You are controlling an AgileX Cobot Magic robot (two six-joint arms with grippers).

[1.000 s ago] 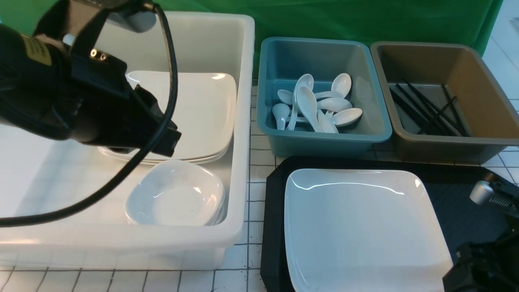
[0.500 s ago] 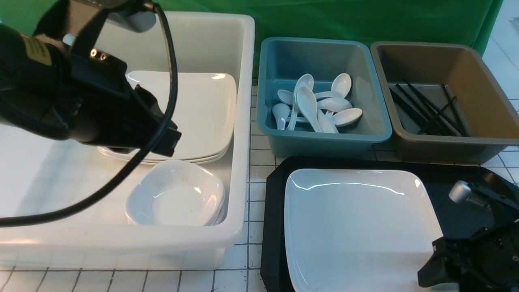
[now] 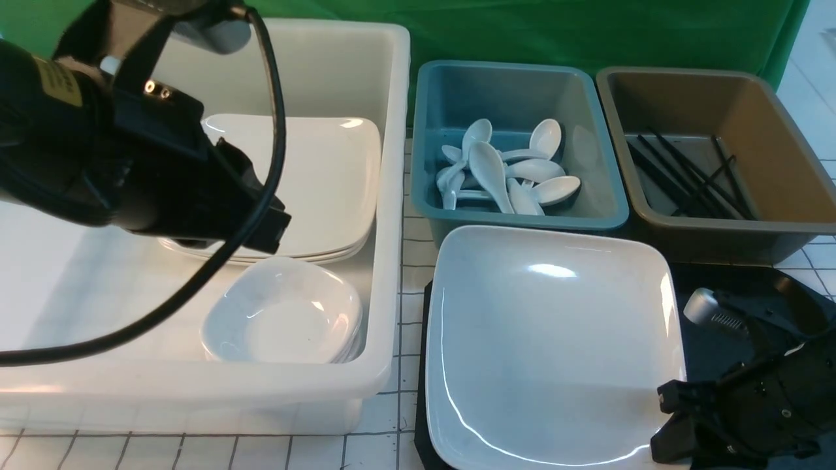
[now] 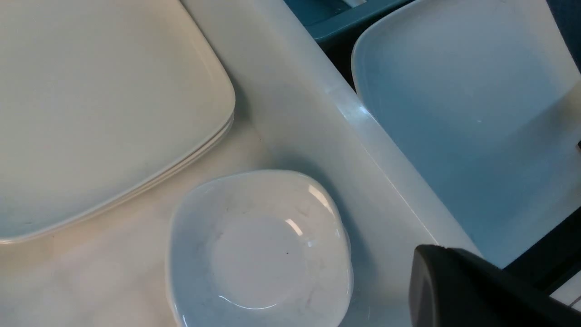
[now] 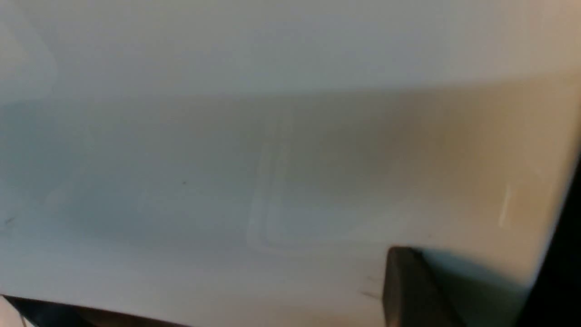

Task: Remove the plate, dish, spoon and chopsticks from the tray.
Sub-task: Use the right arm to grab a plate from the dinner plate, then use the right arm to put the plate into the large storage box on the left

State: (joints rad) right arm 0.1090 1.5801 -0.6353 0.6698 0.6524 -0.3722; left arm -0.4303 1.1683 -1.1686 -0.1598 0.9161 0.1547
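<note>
The large white square plate [image 3: 548,339] sits tilted on the black tray [image 3: 731,275], its far edge raised toward the bins. My right gripper [image 3: 673,418] is closing on the plate's near right corner. In the right wrist view the plate [image 5: 227,136] fills the frame and one dark finger [image 5: 408,290] lies on it. My left gripper [image 3: 271,228] hovers over the white tub [image 3: 392,196], above a small white dish [image 4: 258,254]; only one of its fingers [image 4: 476,290] shows. No spoon or chopsticks show on the tray.
The tub holds stacked white plates [image 3: 313,183] and stacked small dishes [image 3: 281,313]. Behind the tray, a blue bin [image 3: 522,225] holds several white spoons [image 3: 503,173]. To the right of it, a brown bin [image 3: 718,235] holds black chopsticks [image 3: 686,176].
My right gripper slid left onto the plate's near right corner and is closing on it. The plate has tilted, far edge up.
</note>
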